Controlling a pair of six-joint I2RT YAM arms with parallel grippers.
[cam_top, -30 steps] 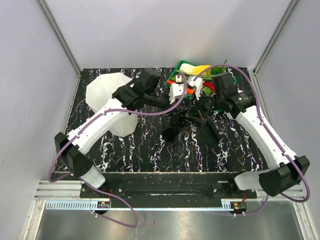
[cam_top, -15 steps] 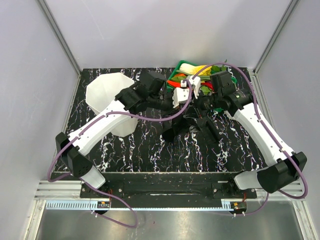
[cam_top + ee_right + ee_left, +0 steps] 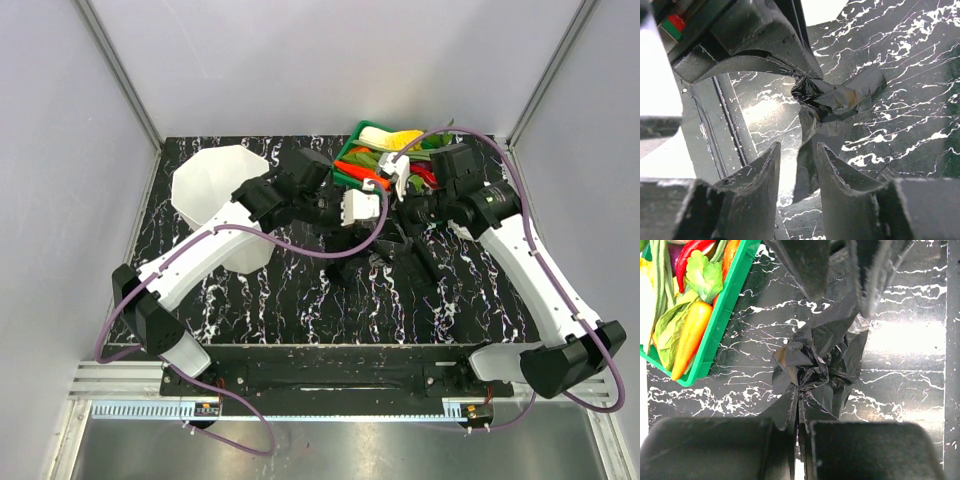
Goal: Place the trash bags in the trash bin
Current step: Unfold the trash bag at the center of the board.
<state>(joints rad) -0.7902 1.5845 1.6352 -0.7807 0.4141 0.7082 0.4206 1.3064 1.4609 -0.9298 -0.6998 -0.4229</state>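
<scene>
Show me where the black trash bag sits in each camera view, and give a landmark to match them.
Top external: trash bag at centre, just nearer than the green tray, hard to see.
Left wrist: trash bag crumpled at centre, right of the green tray.
Right wrist: trash bag at centre, a strip trailing down.
Landmark: the white-veined black table under it in all three.

The trash bag is thin black plastic film, glossy and heavily crinkled, catching bright highlights. The trash bin at the far left is translucent white plastic with smooth facets. The table is polished black with white marble veining. The green tray is smooth plastic.
</scene>
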